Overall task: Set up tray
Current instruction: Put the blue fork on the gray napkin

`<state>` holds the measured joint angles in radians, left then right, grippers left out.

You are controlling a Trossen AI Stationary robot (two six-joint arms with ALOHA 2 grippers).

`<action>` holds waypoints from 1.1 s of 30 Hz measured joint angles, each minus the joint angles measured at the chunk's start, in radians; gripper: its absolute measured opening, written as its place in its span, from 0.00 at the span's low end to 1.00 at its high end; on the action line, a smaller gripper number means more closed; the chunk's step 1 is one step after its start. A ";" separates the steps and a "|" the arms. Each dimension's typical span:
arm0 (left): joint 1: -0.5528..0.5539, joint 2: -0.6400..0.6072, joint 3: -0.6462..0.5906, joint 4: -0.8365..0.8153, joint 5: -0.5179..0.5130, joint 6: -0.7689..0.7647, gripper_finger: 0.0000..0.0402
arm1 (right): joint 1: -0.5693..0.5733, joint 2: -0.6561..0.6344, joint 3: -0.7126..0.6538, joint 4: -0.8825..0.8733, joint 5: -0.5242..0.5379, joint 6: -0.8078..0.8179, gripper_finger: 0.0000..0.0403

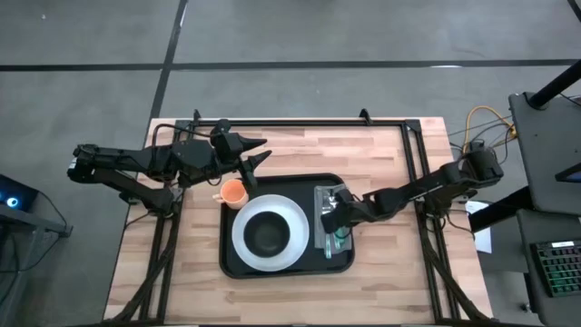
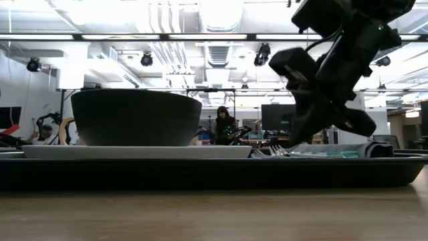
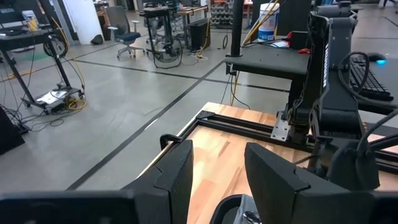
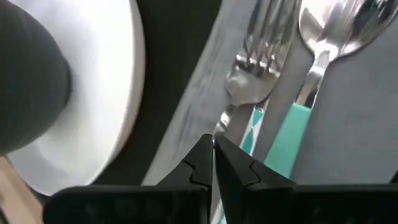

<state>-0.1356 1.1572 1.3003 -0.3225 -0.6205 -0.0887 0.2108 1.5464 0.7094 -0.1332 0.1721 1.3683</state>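
Two arms reach inward over the table [image 1: 300, 300]. Right gripper [image 1: 334, 216], fingers pressed together, dips low over the fork [image 4: 252, 71] on the napkin [image 4: 348, 149] inside the tray [image 1: 229, 259]. Farther back, left gripper [image 1: 260, 151] hovers, fingers apart.

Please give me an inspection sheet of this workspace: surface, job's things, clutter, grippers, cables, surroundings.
Surface: wooden table, black frame along its edges.
Job's things: black tray at the middle; on it a white plate with a dark bowl, and a grey napkin with a fork and a spoon, both teal-handled.
Clutter: orange cup on the tray, at its left far corner.
Grippers: right gripper low over the napkin at the fork's handle, jaws shut. Left gripper above the table beyond the cup, jaws apart, empty.
Cables: yellow and orange cables off the table's right far corner.
Surroundings: keyboard at right; a person far behind.
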 joint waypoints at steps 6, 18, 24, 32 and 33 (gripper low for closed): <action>0.000 0.000 0.000 0.000 0.000 0.000 0.31 | 0.000 0.043 0.011 0.041 -0.017 -0.002 0.02; 0.000 0.000 0.001 0.000 0.000 0.000 0.31 | -0.010 0.059 0.010 0.037 -0.041 -0.036 0.02; 0.000 0.000 0.001 0.000 0.000 0.000 0.31 | -0.032 0.084 0.022 0.043 -0.061 -0.060 0.02; 0.000 0.000 0.002 0.000 0.000 0.000 0.31 | -0.076 0.092 0.042 0.039 -0.063 -0.120 0.02; 0.000 0.000 0.002 0.001 0.000 0.000 0.31 | -0.082 0.092 0.043 0.038 -0.065 -0.125 0.02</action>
<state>-0.1358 1.1568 1.3025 -0.3220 -0.6203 -0.0887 0.1285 1.6382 0.7519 -0.0948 0.1073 1.2434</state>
